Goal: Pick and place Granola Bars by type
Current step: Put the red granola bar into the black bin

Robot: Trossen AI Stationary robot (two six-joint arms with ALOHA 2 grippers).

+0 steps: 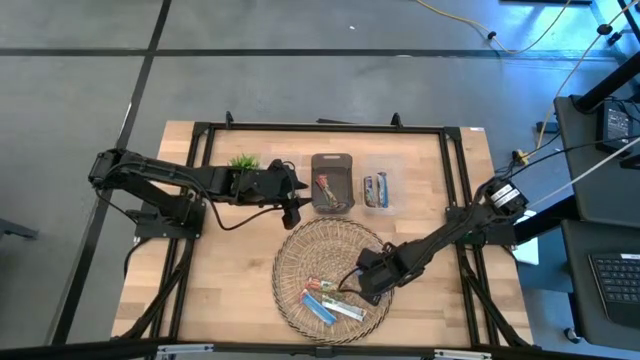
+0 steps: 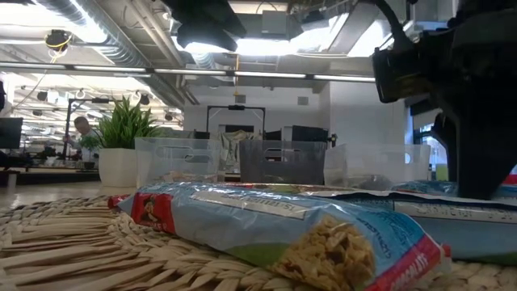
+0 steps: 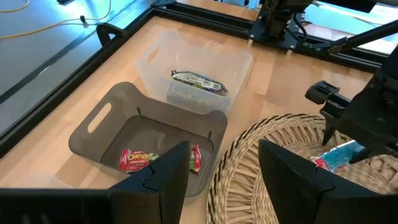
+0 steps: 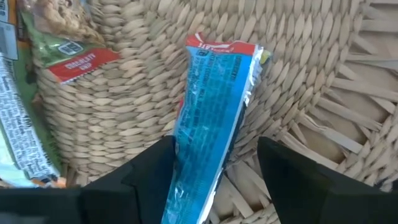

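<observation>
Several granola bars lie flat in a round wicker tray (image 1: 300,250). My right gripper (image 4: 214,186) points down over the tray's right part, open. Its fingers stand on either side of a blue bar with a red end (image 4: 211,118), which rests on the weave; whether they touch it I cannot tell. Other bars (image 4: 25,124) lie beside it. My left gripper (image 3: 221,180) hangs open and holds nothing, above the tray's far rim, next to a grey bin (image 3: 106,134). That bin holds one red bar (image 3: 140,160). A clear bin (image 3: 155,56) holds two bars (image 3: 198,81).
A small potted plant (image 1: 243,162) stands at the far left of the bins. A black frame (image 1: 320,127) runs around the wooden table (image 1: 220,280). The low view shows a large bar (image 2: 275,226) close in front, with my right gripper (image 2: 477,121) behind it.
</observation>
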